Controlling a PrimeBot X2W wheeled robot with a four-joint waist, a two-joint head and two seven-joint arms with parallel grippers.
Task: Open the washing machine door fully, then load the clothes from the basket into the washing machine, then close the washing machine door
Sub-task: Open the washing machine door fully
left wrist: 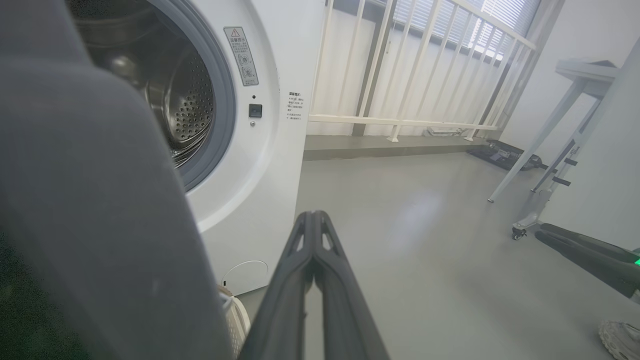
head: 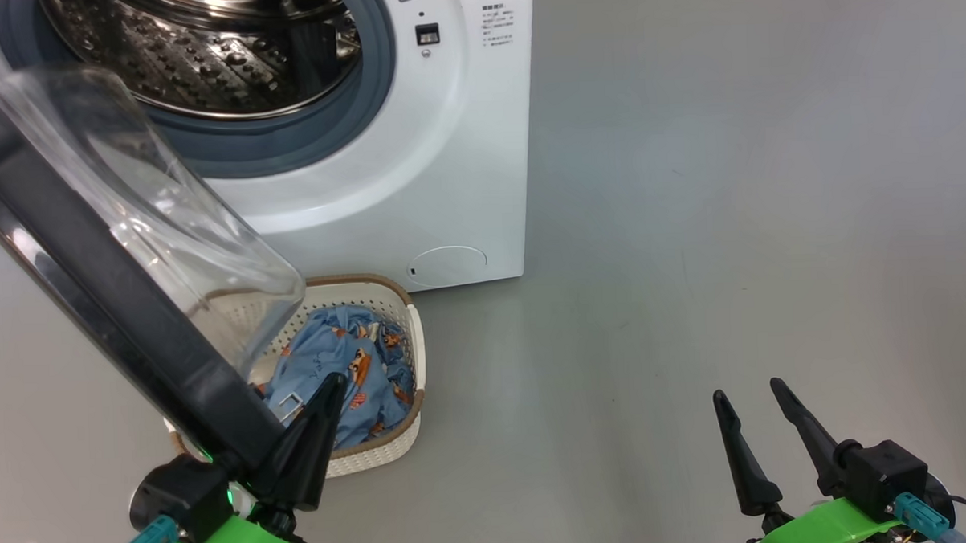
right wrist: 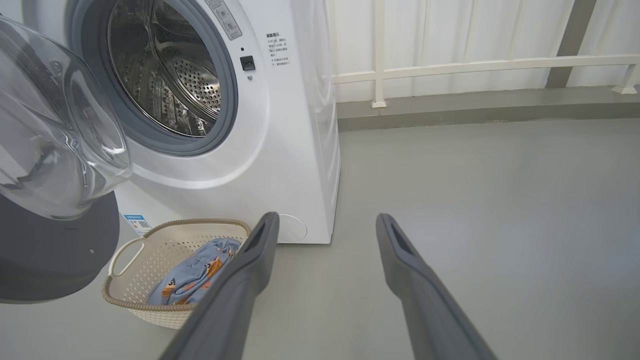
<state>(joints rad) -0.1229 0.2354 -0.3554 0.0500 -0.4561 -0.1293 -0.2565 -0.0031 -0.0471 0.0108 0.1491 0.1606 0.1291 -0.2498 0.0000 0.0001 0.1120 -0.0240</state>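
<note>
Overall: the washing machine (head: 446, 144) stands on a grey floor (head: 730, 215) with its mouth uncovered, steel drum (head: 202, 48) and grey seal (head: 286, 150) in plain sight.
washing machine door (head: 89, 277): swung out toward the robot, hinged at the left of the head view. Its black rim runs diagonally down that view, with the clear glass bowl (head: 176, 218) bulging on the side that faces the opening.
basket (head: 377, 456): on the floor just in front of the washer, partly under the open door, close to the round white cap (head: 448, 265).
clothes (head: 350, 364): light-blue fabric with orange-brown figures, heaped inside the basket, a scrap of white among them.
left gripper (head: 330, 389): fingers pressed together, nothing between them. It lies right alongside the lower end of the door's black rim, over the basket in the head view. Whether it touches the rim is unclear.
right gripper (head: 748, 391): fingers spread wide, holding nothing, over bare floor well apart from washer and basket.
background: a white railing (left wrist: 425, 60) runs behind the washer.
</note>
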